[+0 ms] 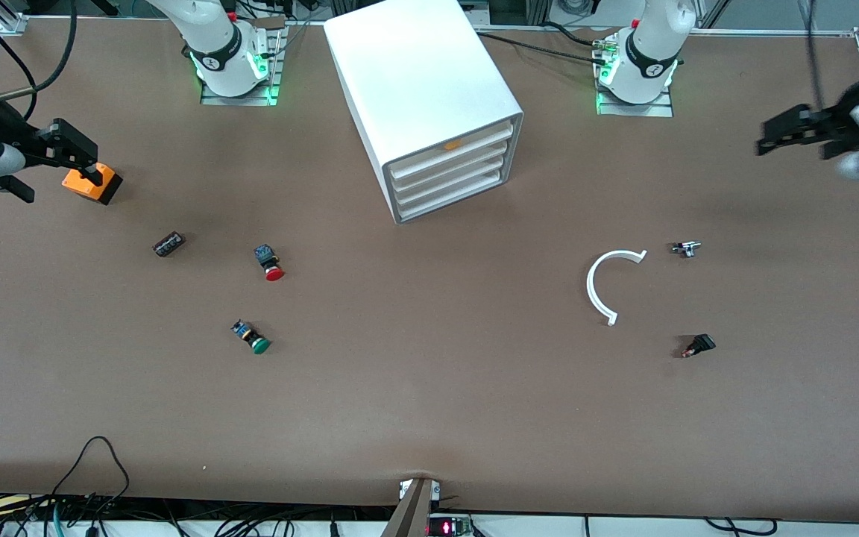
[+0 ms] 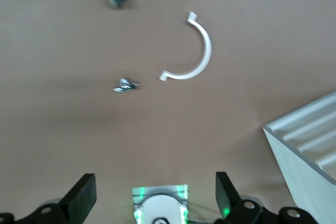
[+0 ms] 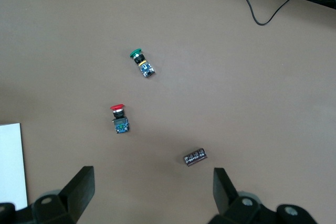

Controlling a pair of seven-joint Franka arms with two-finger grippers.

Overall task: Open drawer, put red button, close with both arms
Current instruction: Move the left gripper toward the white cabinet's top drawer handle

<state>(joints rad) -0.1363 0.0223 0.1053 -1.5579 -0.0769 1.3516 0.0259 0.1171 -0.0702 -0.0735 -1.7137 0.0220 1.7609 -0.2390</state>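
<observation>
The white cabinet stands between the arm bases, and its four drawers are all shut. The red button lies on its side on the table, nearer the front camera than the cabinet, toward the right arm's end. It also shows in the right wrist view. My right gripper is open and empty, up over the orange cube; its open fingers show in its wrist view. My left gripper is open and empty over the left arm's end of the table, also seen in its wrist view.
A green-capped button and a small black part lie near the red button. A white curved piece, a small metal part and a black switch lie toward the left arm's end. The top drawer has a small orange mark.
</observation>
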